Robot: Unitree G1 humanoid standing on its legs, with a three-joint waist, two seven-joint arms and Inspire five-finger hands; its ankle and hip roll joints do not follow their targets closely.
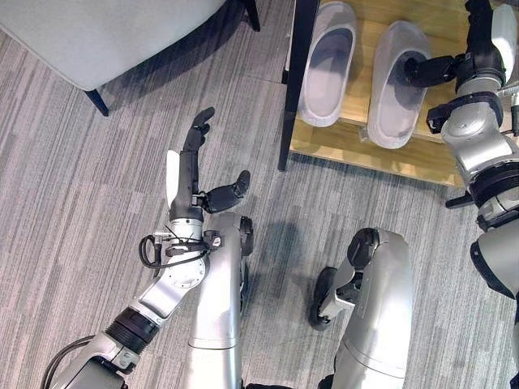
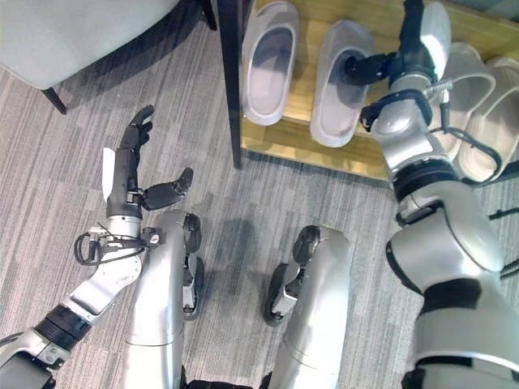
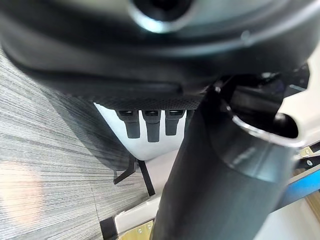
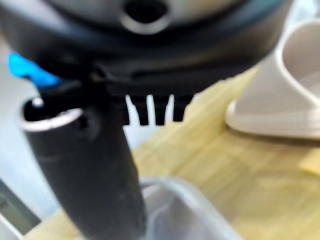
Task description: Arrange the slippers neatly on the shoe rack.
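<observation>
Two pale lavender slippers lie side by side on the wooden shoe rack [image 1: 357,147], toes away from me: the left slipper [image 1: 327,61] and the right slipper [image 1: 395,93]. My right hand [image 2: 409,40] hovers over the rack beside the right slipper, fingers straight and open; its thumb [image 2: 365,66] reaches into that slipper's opening. In the right wrist view the thumb runs down to the lavender slipper [image 4: 185,210]. My left hand [image 1: 190,170] is open above the carpet, left of the rack, holding nothing.
A pair of beige slippers [image 2: 474,93] sits further right on the same shelf, also seen as a beige slipper [image 4: 290,95]. The rack's black post [image 1: 296,81] stands at its left edge. A grey upholstered seat [image 1: 105,32] with dark legs is at the far left.
</observation>
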